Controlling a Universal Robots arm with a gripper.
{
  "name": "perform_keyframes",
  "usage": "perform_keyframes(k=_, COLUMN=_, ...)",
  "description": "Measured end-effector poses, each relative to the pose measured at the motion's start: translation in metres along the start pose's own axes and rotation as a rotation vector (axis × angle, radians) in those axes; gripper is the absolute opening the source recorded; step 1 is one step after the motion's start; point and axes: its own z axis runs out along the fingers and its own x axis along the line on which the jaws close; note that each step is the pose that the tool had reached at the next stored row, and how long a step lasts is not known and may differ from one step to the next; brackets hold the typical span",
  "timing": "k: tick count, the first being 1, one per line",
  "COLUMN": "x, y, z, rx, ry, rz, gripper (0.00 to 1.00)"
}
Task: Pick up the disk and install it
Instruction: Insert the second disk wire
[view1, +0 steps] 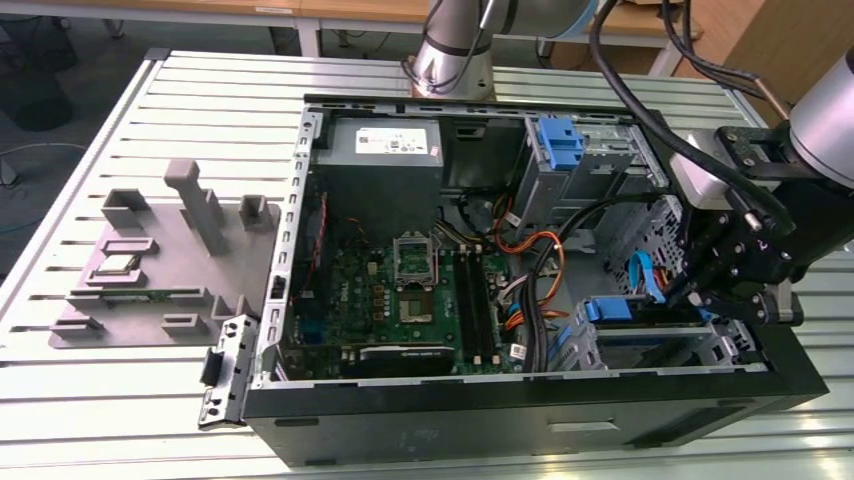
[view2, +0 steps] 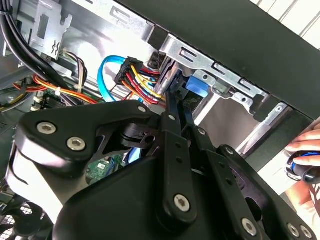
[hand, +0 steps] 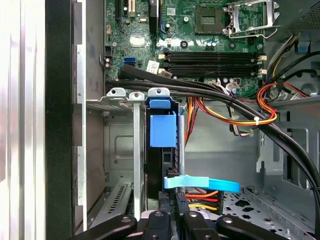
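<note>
Exterior view: shows the jaws about level with the rim of the open computer case (view1: 534, 430) on the desk (view1: 134, 420), with the disk (view1: 621, 310) directly under them. Seen in the first wrist view just ahead of the jaws: that same disk, standing on edge, blue rail outward, slotted between the metal walls of the drive cage (hand: 120, 150). Drawn nearly together, with only a slim gap, and apparently pinching the disk's thin near edge. Crossing right beside the jaws: a flat blue cable (hand: 210, 184); farther out past the disk, the motherboard (hand: 210, 45). Judged well advanced: picked up, brought to the cage and mostly entered. Cannot confirm full seating or a latched rail, so probably left are final seating and release. Resting outside the case, well away from the jaws: a person's hand (view2: 305, 150).
</note>
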Motion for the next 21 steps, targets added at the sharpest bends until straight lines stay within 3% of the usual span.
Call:
perform_keyframes(k=8, x=0.0, y=0.0, z=0.0004, rx=-0.0001, ry=-0.0005, rz=0.0, gripper=0.17)
perform_keyframes(k=10, x=0.0, y=0.0, z=0.0007, rx=-0.0001, ry=-0.0009, rz=0.0, gripper=0.18)
perform_keyframes(k=11, x=0.0, y=0.0, z=0.0007, rx=-0.0001, ry=-0.0008, rz=0.0, gripper=0.24)
perform_keyframes(k=15, x=0.0, y=0.0, z=0.0005, rx=0.0, ry=-0.0004, rz=0.0, gripper=0.24)
perform_keyframes(k=21, x=-0.0001, y=-0.0002, z=-0.0036, rx=0.0, ry=-0.0005, rz=0.0, gripper=0.24)
